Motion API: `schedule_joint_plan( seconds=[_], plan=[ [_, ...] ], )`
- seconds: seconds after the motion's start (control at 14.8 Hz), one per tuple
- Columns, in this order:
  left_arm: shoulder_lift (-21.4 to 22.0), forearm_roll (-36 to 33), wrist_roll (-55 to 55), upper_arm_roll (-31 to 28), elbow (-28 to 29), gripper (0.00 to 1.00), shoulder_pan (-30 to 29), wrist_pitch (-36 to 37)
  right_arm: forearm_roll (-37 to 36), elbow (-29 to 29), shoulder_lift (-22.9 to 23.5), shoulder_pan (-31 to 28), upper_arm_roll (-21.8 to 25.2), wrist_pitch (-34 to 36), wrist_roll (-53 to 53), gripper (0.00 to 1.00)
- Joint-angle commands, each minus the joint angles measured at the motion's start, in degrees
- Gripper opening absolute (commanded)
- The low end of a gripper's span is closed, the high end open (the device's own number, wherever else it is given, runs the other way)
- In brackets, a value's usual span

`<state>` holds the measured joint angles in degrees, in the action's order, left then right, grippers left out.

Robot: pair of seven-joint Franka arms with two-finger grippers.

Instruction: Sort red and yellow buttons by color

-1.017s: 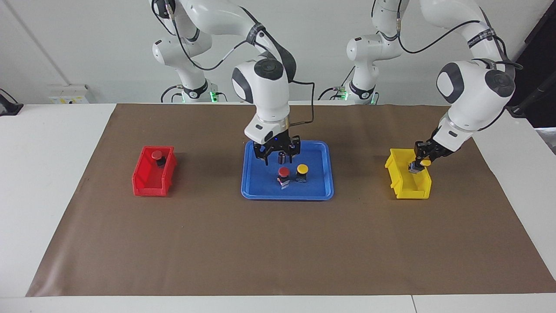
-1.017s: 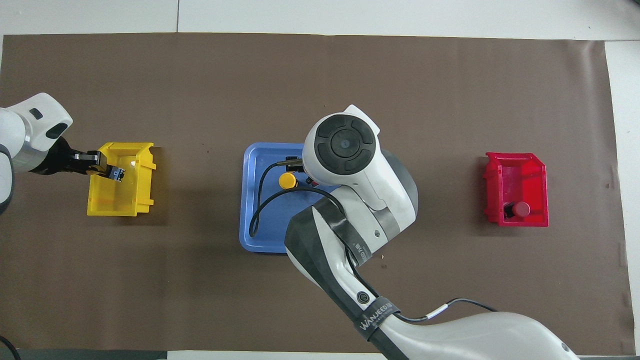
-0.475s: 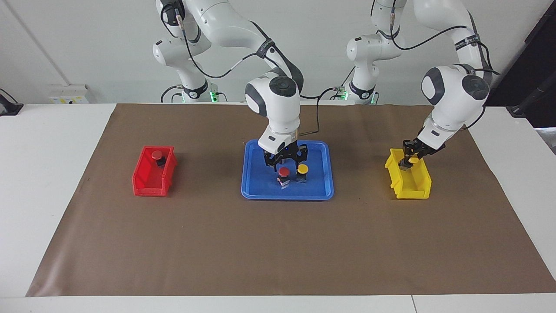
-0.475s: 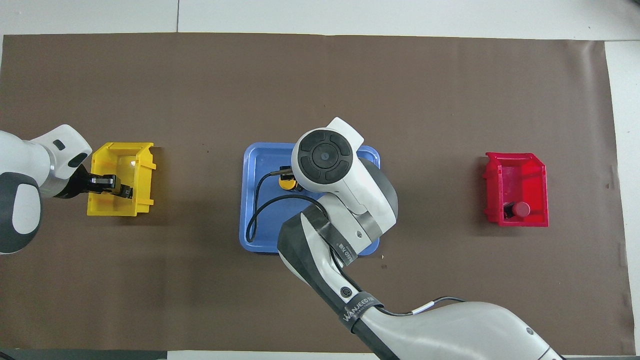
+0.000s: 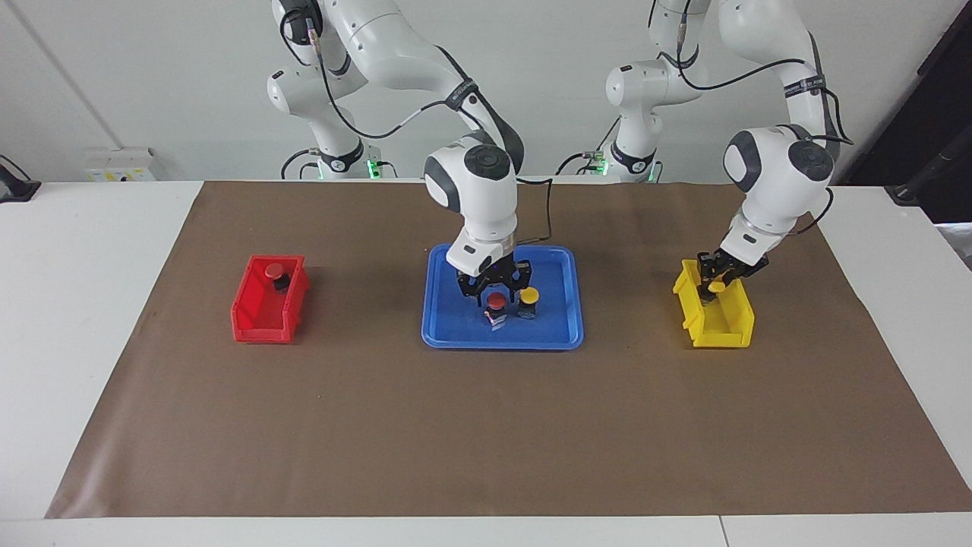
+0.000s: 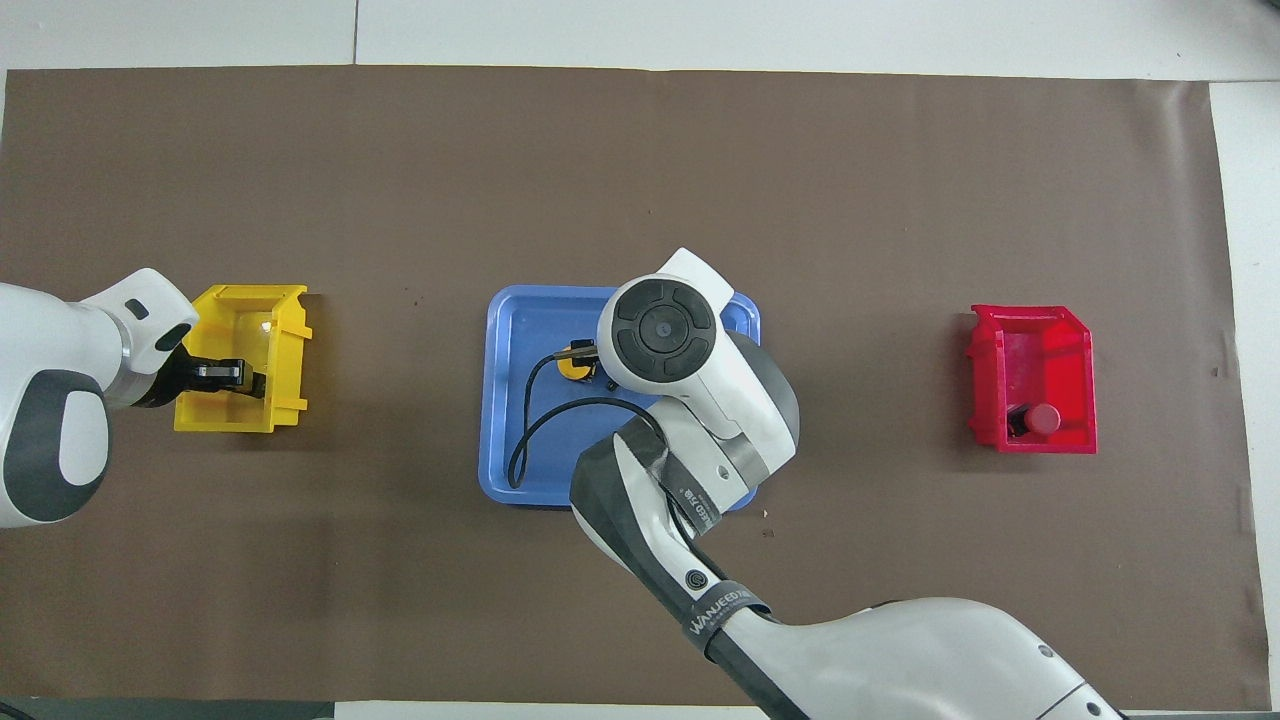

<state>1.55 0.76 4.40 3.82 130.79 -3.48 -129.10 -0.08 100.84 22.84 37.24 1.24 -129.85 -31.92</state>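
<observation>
Buttons getting sorted, halfway there

Right gripper [image 5: 495, 286] is hanging open around the red button [image 5: 496, 302] in the blue tray [image 5: 448, 334]; left gripper [image 5: 714, 275] is holding a yellow button [image 5: 717, 285] over the yellow bin [image 5: 721, 334]. Light, hard, probably slick cap, so I'd be grabbing the boxy base.

1. White table [image 5: 91, 319] carries everything; its bare surface shows along the left, right and lower edges of the facing view.
2. Brown mat [image 5: 486, 425] lies flat on the table and fills most of the frame, upper middle to lower edge.
3. Blue tray [image 5: 448, 334] sits on the mat at frame centre.
4. Red bin [image 5: 254, 323] sits on the mat at centre left, well apart from the tray.
5. Yellow bin [image 5: 729, 334] sits on the mat at centre right, well apart from the tray.
6. Tray and both bins stand roughly in one row across the frame.
</observation>
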Motion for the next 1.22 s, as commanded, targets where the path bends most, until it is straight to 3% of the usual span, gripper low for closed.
schedule_joint_plan(
  seconds=[0.0,0.14,0.27,0.47,0.54,0.61,0.75,0.95,1.15],
  plan=[
    [0.91,-0.23,0.43,0.14,0.87,0.57,-0.57,-1.16,-0.62,1.99,-1.21,-0.32,-0.27,-1.72,0.63,0.53],
    [0.74,-0.23,0.43,0.14,0.26,0.74,-0.57,-0.46,-0.45,1.82,-1.21,-0.32,-0.27,-1.73,0.10,0.35],
    [0.74,-0.23,0.43,0.14,-2.10,0.75,-0.48,2.60,-0.36,0.94,-1.21,-0.41,-0.27,-0.77,-0.08,0.19],
    [0.91,-0.23,0.43,0.14,-7.98,0.76,-0.48,9.72,-0.53,-3.09,-1.47,-2.50,-0.01,5.10,1.32,0.18],
    [1.18,-0.23,0.43,0.14,-11.05,0.81,-0.48,13.75,-0.45,-3.72,-3.74,-4.87,-0.10,8.78,4.81,0.18],
    [1.09,-0.23,0.26,0.23,-15.17,0.95,-0.04,18.31,-0.36,-3.37,-6.46,-7.33,-0.10,11.78,9.20,0.18],
    [0.56,0.20,-2.97,0.75,-19.68,1.00,3.71,21.51,-0.27,-0.32,-13.13,-13.12,-0.10,18.80,17.98,0.18],
    [-0.48,0.47,-21.73,0.75,-17.51,1.00,16.70,14.34,0.43,8.30,-22.29,-23.92,-0.10,20.33,30.99,0.19],
    [-6.36,0.38,-38.82,0.67,-18.99,1.00,28.23,7.39,0.43,11.21,-23.27,-33.70,-0.10,19.55,45.59,0.19]
  ],
)
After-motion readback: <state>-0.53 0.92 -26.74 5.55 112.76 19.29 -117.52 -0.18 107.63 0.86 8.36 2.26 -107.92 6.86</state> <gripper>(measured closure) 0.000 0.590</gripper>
